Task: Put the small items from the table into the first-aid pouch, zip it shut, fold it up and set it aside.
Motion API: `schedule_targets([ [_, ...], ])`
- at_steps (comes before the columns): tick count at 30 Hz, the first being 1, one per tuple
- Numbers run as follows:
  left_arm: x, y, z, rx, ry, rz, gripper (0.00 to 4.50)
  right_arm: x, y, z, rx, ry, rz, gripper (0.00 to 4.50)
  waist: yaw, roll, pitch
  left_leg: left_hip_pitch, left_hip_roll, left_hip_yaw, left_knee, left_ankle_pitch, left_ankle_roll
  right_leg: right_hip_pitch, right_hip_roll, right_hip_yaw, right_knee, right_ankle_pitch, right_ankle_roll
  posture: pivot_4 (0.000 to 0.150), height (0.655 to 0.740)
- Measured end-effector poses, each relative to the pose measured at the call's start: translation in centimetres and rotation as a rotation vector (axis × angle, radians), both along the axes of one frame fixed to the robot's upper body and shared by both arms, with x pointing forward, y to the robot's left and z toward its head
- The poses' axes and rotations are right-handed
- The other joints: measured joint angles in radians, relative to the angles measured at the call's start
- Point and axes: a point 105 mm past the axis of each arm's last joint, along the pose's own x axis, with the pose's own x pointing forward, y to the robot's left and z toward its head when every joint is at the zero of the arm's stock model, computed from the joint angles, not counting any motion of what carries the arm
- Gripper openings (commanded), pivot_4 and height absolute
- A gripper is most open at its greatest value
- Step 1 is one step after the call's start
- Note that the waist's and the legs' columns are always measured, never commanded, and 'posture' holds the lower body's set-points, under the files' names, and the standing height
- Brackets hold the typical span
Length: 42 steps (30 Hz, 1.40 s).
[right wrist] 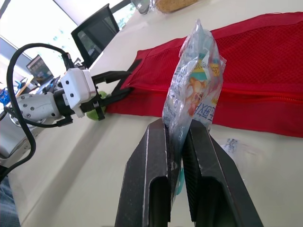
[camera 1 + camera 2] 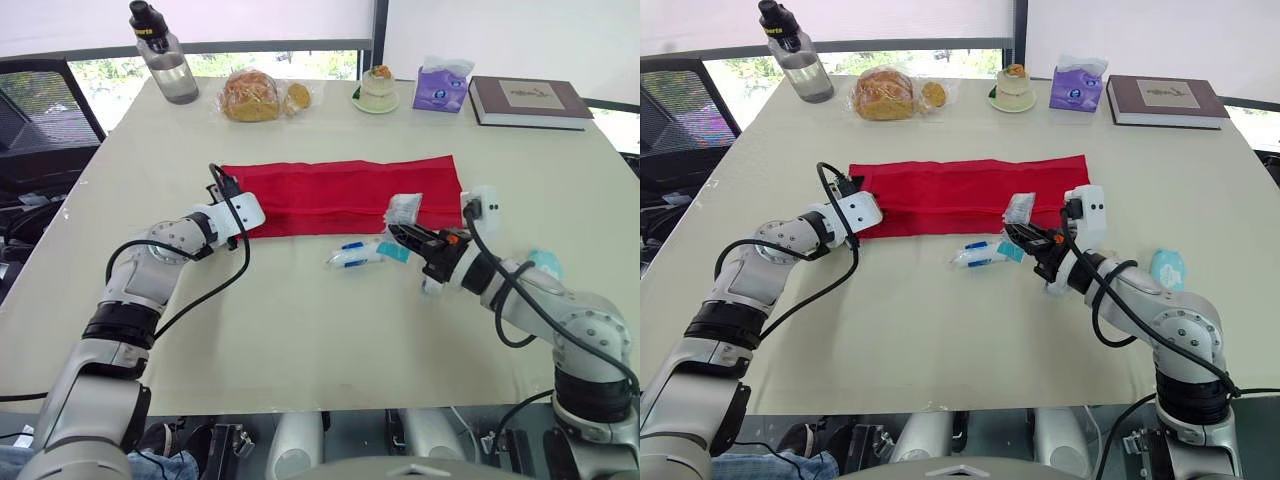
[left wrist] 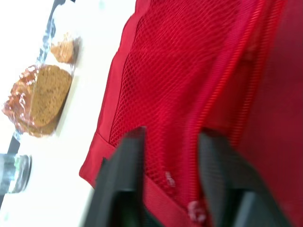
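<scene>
The red mesh first-aid pouch [image 2: 340,190] lies unfolded flat across the middle of the table. My left gripper [image 2: 224,188] is at its left end, with the fingers [image 3: 124,170] open and no fabric bunched between them. My right gripper [image 1: 177,125] is shut on a clear plastic packet [image 1: 194,80], which it holds upright just above the pouch's front right edge [image 2: 405,208]. A blue and white packet [image 2: 365,254] lies on the table in front of the pouch. A teal packet [image 2: 545,262] lies by my right forearm.
Along the far edge stand a water bottle [image 2: 165,65], bagged bread [image 2: 250,97], a small cake on a plate [image 2: 378,90], a purple tissue pack [image 2: 442,85] and a book [image 2: 528,100]. A black chair [image 2: 40,110] is off the table's left side.
</scene>
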Motion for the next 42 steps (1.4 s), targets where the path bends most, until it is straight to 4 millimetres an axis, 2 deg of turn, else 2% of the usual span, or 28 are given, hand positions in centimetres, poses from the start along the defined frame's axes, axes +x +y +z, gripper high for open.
schedule_targets([
  [5, -0.1, -1.1, -0.3, -0.019, 0.012, -0.041, 0.06, 0.0, 0.1, -0.1, 0.0, 0.009, -0.002, 0.0, 0.002, 0.0, 0.0, 0.0, 0.0, 0.0, 0.0, 0.0, 0.0, 0.0, 0.0, 0.0, 0.0, 0.0, 0.0, 0.15, 0.74],
  [13, -0.3, -5.7, -0.8, -0.086, 0.039, -0.177, 0.06, -0.1, 1.9, 0.0, 0.068, 0.039, 0.031, 0.0, 0.0, 0.0, 0.0, 0.0, 0.0, 0.0, 0.002, 0.0, 0.0, 0.0, 0.001, 0.0, 0.002, 0.0, 0.0, 0.15, 0.74],
  [18, 0.5, -10.2, 0.9, -0.157, 0.003, -0.274, 0.06, 1.0, 2.9, -0.7, 0.13, 0.109, 0.038, 0.0, 0.003, 0.0, 0.0, -0.001, -0.001, -0.001, 0.005, 0.0, 0.0, 0.0, 0.001, 0.0, 0.005, 0.0, 0.001, 0.15, 0.74],
  [20, 0.8, -11.2, 1.8, -0.175, -0.015, -0.298, 0.06, 1.7, 3.1, -1.4, 0.146, 0.15, 0.031, 0.0, 0.001, 0.0, 0.0, -0.001, -0.001, -0.001, 0.005, 0.0, 0.0, 0.0, 0.001, 0.0, 0.006, 0.0, 0.001, 0.15, 0.74],
  [29, 1.2, -13.0, 0.7, -0.216, 0.026, -0.334, 0.06, 5.5, 4.6, -1.2, 0.284, 0.238, 0.024, 0.0, -0.005, 0.0, 0.0, 0.001, -0.001, -0.001, 0.005, 0.0, 0.0, -0.002, 0.002, 0.002, 0.013, 0.0, 0.0, 0.15, 0.74],
  [33, 1.2, -13.3, 0.8, -0.227, 0.025, -0.341, 0.06, 6.0, 5.3, -1.0, 0.323, 0.257, 0.041, 0.0, -0.004, 0.0, 0.0, 0.001, -0.001, -0.001, 0.005, 0.0, 0.0, -0.002, 0.002, 0.002, 0.012, 0.0, 0.0, 0.15, 0.74],
  [36, 1.5, -13.6, 0.8, -0.35, 0.072, -0.307, 0.06, 6.2, 6.0, -2.4, 0.325, 0.307, 0.041, 0.0, -0.003, 0.0, 0.0, 0.001, -0.001, -0.001, 0.005, 0.0, 0.0, -0.002, 0.002, 0.002, 0.012, 0.0, 0.0, 0.15, 0.74],
  [42, 1.2, -13.4, 0.7, -0.455, 0.122, -0.275, 0.06, 6.4, 6.3, -3.1, 0.331, 0.335, 0.039, 0.0, -0.005, 0.0, 0.0, 0.001, -0.001, -0.001, 0.005, 0.0, 0.0, -0.002, 0.002, 0.002, 0.013, 0.0, 0.0, 0.15, 0.74],
])
